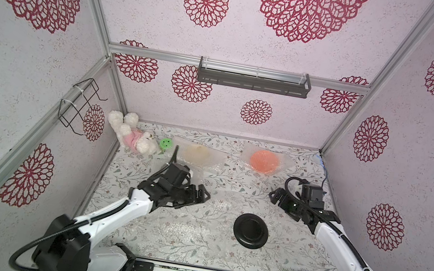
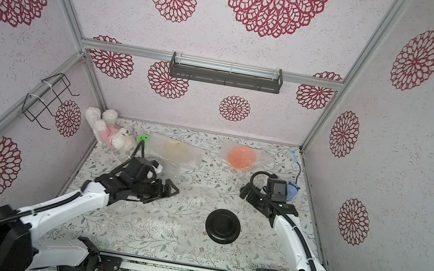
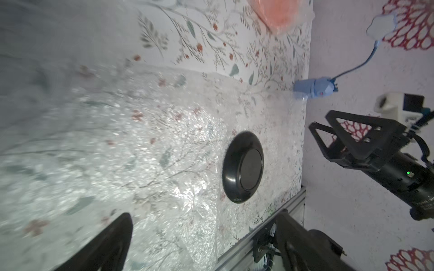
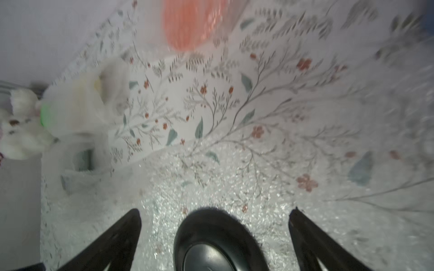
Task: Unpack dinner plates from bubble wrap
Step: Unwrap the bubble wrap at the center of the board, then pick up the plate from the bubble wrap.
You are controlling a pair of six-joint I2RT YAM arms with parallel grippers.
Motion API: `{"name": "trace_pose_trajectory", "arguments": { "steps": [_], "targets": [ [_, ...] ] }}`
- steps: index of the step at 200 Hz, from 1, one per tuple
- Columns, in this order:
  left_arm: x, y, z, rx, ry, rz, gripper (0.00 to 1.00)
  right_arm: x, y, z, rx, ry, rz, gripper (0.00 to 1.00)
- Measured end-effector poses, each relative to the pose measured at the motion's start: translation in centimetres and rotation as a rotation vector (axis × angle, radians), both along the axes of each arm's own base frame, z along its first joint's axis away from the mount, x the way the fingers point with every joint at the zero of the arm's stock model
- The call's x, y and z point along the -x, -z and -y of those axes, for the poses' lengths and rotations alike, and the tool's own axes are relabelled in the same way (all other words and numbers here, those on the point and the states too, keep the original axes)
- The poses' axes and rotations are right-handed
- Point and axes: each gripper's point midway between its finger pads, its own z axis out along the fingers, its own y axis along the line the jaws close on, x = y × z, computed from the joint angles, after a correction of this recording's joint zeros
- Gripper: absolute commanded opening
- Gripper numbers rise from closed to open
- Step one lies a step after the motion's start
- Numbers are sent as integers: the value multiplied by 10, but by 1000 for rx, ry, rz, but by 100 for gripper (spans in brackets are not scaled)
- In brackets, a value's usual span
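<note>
The black plate [image 1: 250, 230] lies bare, apparently upside down, on a flattened wrap sheet [image 1: 179, 231] at the front of the tabletop [image 1: 246, 183]. I count it unpacked. The orange plate [image 1: 264, 161] and cream plate [image 1: 197, 153] sit at the back, each still in wrap. My left tool [image 1: 199, 195] and right tool [image 1: 274, 195] hover either side, jaws wide and empty, free for the next one. I can't find a fourth plate; my left arm hides part of a crumpled bundle [image 1: 198, 175].
</note>
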Motion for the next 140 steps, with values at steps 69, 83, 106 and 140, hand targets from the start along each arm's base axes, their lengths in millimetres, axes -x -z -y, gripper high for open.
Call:
{"name": "trace_pose_trajectory", "arguments": {
  "steps": [69,83,106,140],
  "targets": [
    [18,48,135,83,230,-115,97,50,56,-22,-96,-96,-168,99],
    [18,54,140,93,227,-129,97,51,58,-23,-105,-102,-167,99],
    [19,65,145,94,222,-156,97,56,63,-25,-117,-108,-176,99],
    [17,72,154,90,232,-173,97,56,65,-25,-126,-106,-168,99]
  ]
}}
